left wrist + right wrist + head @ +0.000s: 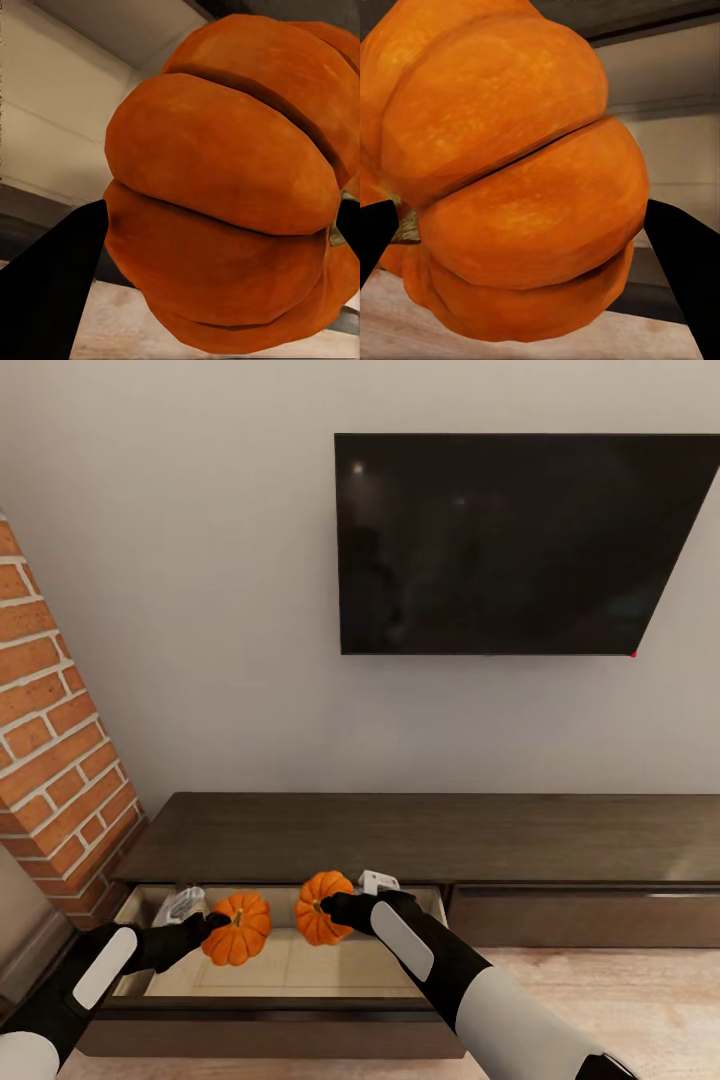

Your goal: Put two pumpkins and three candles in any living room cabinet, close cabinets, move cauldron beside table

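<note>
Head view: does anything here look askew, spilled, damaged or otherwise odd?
Nothing stands out. The cabinet has its left drawer pulled open, and each gripper holds a pumpkin over it: left gripper on the left pumpkin, right gripper on the right pumpkin. Both pumpkins look intact. The TV hangs straight.

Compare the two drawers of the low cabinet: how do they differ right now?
The left drawer is pulled out and shows a pale interior; the right drawer sits pushed in, with only its dark front showing. Both tools hold pumpkins over the left drawer: left tool with one pumpkin, right tool with another; nothing hangs over the right drawer. Both share dark-brown, handleless fronts.
</note>
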Motion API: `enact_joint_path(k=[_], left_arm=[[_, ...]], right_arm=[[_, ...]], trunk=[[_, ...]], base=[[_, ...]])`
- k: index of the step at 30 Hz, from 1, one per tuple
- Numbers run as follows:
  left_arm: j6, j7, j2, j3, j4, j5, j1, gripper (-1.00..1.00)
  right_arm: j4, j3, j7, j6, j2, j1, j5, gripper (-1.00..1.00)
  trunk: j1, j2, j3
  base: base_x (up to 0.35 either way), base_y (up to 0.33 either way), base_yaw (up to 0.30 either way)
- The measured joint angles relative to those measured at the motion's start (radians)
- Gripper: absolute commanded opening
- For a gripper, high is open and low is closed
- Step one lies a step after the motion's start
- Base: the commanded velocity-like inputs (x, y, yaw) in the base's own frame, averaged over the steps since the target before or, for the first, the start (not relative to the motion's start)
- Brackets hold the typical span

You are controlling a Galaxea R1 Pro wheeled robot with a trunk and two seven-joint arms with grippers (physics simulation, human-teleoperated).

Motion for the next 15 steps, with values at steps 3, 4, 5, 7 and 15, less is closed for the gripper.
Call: enact_joint_path(k=[3, 4, 5, 7, 15], left_arm=[[-0.001, 0.004, -0.008, -0.001, 0.013, 0.002, 0.000, -1.00], [-0.001, 0.013, -0.011, -0.002, 0.014, 0.002, 0.000, -1.00], [-0.001, 0.027, -0.013, -0.001, 0.015, -0.001, 0.000, -1.00], [-0.001, 0.054, -0.018, -0.001, 0.017, -0.005, 0.000, -1.00], [0.000, 0.065, -0.023, 0.006, 0.015, 0.005, 0.000, -1.00]], right_arm=[[0.003, -0.001, -0.003, -0.003, 0.000, 0.000, -0.001, -1.00], [0.007, -0.001, -0.004, -0.001, 0.000, 0.000, 0.000, -1.00], [0.015, -0.001, -0.004, 0.002, 0.000, 0.000, 0.001, -1.00], [0.041, -0.001, -0.012, 0.004, 0.000, 0.000, 0.005, -1.00], [0.190, -0.002, -0.014, -0.012, 0.000, 0.000, 0.004, -1.00]], trunk=[[0.000, 0.000, 0.000], [0.000, 0.000, 0.000], [0.000, 0.000, 0.000], [0.000, 0.000, 0.000], [0.000, 0.000, 0.000]], base=[[0.000, 0.000, 0.000], [0.000, 0.000, 0.000], [0.000, 0.000, 0.000], [0.000, 0.000, 0.000], [0.000, 0.000, 0.000]])
